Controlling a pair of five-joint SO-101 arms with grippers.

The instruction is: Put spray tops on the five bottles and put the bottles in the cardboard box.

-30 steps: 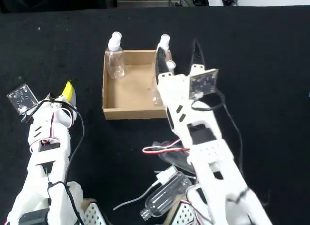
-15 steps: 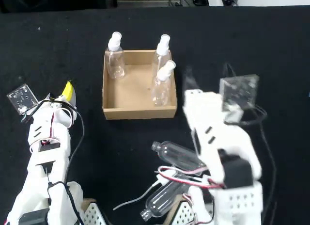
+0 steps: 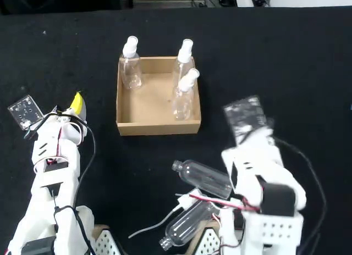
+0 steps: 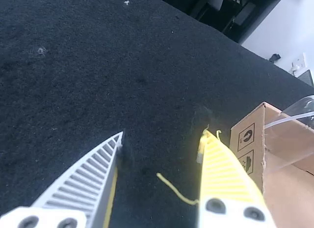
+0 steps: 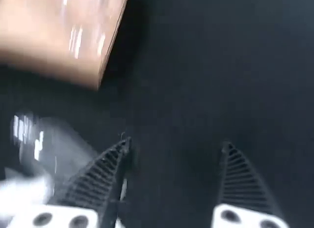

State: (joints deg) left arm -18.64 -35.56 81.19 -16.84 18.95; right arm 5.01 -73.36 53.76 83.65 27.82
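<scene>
Three capped bottles [image 3: 183,98] stand in the cardboard box [image 3: 146,127]; two uncapped bottles [image 3: 203,177] lie near the front edge of the table [image 3: 286,57]; left gripper [image 4: 162,135] and right gripper [image 5: 175,143] gape empty

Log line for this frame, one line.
cardboard box: three topped bottles upright inside | table: two uncapped bottles lying | left gripper: open, empty | right gripper: open, empty

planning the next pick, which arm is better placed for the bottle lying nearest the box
Right, probably: the right gripper, open, hangs beside that bottle, while the left gripper sits away on the box's other side.
</scene>
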